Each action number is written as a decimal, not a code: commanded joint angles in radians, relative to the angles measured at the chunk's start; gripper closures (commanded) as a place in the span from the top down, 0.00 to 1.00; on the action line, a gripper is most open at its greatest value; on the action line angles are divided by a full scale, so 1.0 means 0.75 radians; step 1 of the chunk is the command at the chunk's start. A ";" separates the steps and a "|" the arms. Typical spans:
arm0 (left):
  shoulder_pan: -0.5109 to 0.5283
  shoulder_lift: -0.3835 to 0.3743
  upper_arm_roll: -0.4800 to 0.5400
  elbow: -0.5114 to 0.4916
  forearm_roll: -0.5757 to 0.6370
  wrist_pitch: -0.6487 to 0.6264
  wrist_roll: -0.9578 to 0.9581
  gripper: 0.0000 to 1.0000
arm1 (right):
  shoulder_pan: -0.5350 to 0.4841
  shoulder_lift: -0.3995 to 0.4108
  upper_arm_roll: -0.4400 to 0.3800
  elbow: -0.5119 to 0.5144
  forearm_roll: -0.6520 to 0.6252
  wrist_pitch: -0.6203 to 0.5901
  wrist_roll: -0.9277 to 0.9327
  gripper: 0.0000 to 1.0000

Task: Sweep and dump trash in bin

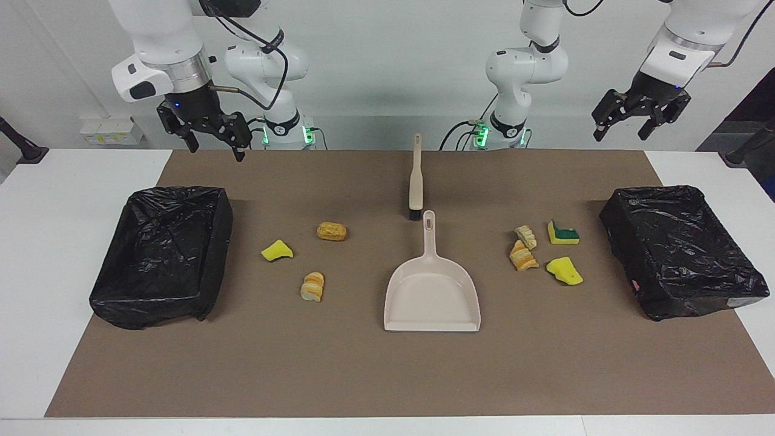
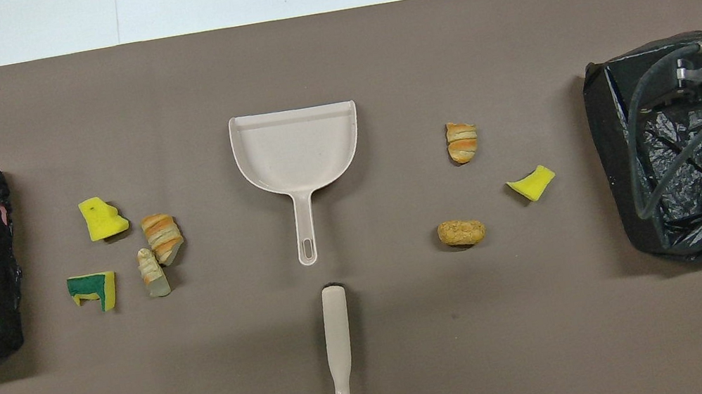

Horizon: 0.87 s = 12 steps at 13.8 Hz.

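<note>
Brown mat [image 1: 387, 375] covers white table [image 1: 72, 254].

You have open brown mat [image 1: 363, 375] along the whole edge farthest from the robots. At the centre the beige dustpan [image 1: 432, 297] and the brush [image 1: 415, 181] lie in 1 line, the dustpan's handle tip nearly touching the brush's bristle end, splitting the middle. At the dustpan's 3 o'clock in the facing view, 4 scraps [image 1: 545, 254] cluster tightly; at its 9 o'clock, 3 scraps [image 1: 306, 257] lie well apart, with room between. 2 black-lined bins [image 1: 163, 254] [image 1: 678, 248] wall off both ends.
</note>
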 commanded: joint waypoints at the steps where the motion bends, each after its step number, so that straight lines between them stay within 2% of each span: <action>1: -0.010 -0.022 0.012 -0.025 -0.011 0.024 0.006 1.00 | -0.006 -0.033 -0.010 -0.045 0.036 0.032 -0.031 1.00; 10: -0.012 -0.022 0.012 -0.025 -0.011 0.024 0.006 1.00 | -0.010 -0.033 -0.010 -0.045 0.066 0.034 -0.035 1.00; 12: -0.012 -0.022 0.012 -0.025 -0.011 0.024 0.002 1.00 | -0.004 -0.035 -0.008 -0.080 0.066 0.097 -0.033 1.00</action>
